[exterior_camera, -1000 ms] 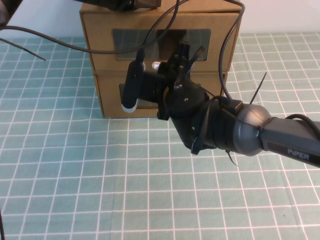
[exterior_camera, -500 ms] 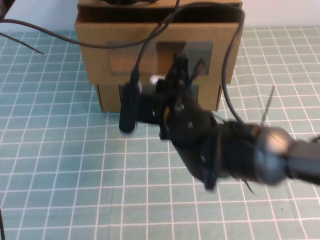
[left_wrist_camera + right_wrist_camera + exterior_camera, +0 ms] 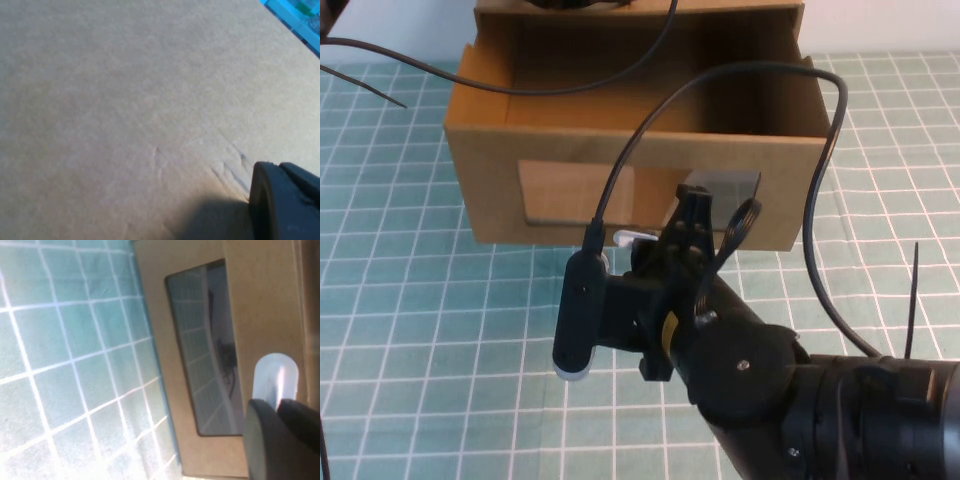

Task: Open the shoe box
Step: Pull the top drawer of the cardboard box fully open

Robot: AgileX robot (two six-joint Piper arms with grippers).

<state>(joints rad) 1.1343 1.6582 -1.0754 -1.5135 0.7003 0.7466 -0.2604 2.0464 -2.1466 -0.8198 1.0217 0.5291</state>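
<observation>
The cardboard shoe box (image 3: pixel 570 200) stands at the back of the mat, its drawer part pulled out toward me with the dark inside showing. My right gripper (image 3: pixel 694 197) is at the drawer's front wall beside a grey window (image 3: pixel 725 184). It is shut on a white pull tab (image 3: pixel 275 374) that sticks out past the fingers (image 3: pixel 270 440). My left gripper (image 3: pixel 277 172) rests on the box's flat cardboard top (image 3: pixel 125 100), fingers together with nothing between them. In the high view it is only a dark shape (image 3: pixel 570 4) at the box's far top edge.
A green gridded mat (image 3: pixel 410 360) covers the table on all sides of the box. Black cables (image 3: pixel 420 75) loop over the box and along the right arm (image 3: pixel 780 400), which fills the near right of the high view.
The right gripper has drawn back toward me with the tab in it. The drawer has slid out of the box and now shows its open inside.
</observation>
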